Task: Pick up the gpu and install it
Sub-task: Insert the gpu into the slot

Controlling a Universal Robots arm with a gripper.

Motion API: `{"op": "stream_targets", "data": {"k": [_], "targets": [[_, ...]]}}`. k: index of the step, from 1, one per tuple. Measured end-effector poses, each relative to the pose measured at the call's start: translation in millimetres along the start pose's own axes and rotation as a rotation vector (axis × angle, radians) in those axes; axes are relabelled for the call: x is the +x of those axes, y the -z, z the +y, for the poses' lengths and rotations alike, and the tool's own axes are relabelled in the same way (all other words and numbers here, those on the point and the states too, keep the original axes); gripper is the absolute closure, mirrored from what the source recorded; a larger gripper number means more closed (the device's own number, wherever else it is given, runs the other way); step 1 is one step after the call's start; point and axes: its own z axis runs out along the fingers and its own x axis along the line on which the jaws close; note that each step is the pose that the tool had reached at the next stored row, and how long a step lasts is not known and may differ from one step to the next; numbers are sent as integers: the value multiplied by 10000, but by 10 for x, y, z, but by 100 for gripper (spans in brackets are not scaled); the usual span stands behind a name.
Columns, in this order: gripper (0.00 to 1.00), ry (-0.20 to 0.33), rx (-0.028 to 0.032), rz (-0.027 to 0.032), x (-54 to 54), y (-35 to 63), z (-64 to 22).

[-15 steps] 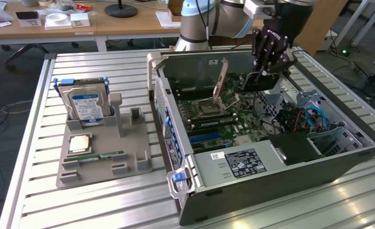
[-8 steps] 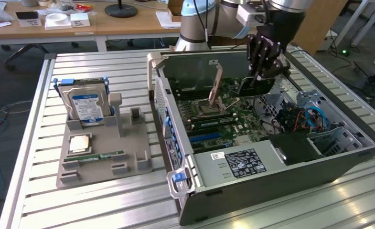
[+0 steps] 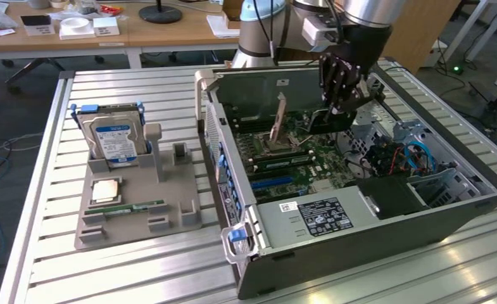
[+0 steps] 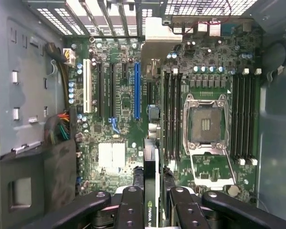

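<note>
My gripper (image 3: pixel 343 106) hangs inside the open computer case (image 3: pixel 451 212), above the motherboard (image 3: pixel 311 166). It is shut on the gpu (image 3: pixel 320 121), a thin dark card held on edge below the fingers. In the wrist view the gpu (image 4: pixel 151 167) runs edge-on away from my gripper (image 4: pixel 151 193), its green edge between the black fingers (image 4: pixel 131 205) and its silver end bracket (image 4: pixel 157 36) toward the case's slotted rear wall. The card floats over the board between the blue expansion slot (image 4: pixel 137 90) and the memory slots (image 4: pixel 171 114), slightly beside the blue slot.
A grey parts holder (image 3: pixel 172 209) on the slatted table at the exterior view's left carries a hard drive (image 3: pixel 113 140), a processor (image 3: pixel 106 190) and a RAM stick (image 3: pixel 126 206). The open processor socket (image 4: pixel 205 124), cables (image 3: pixel 400 158) and the case walls crowd the card.
</note>
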Motion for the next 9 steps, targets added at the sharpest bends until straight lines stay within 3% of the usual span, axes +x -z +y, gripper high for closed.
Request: {"op": "stream_targets", "data": {"k": [9], "targets": [[74, 0, 147, 31, 2, -155, 102]]}}
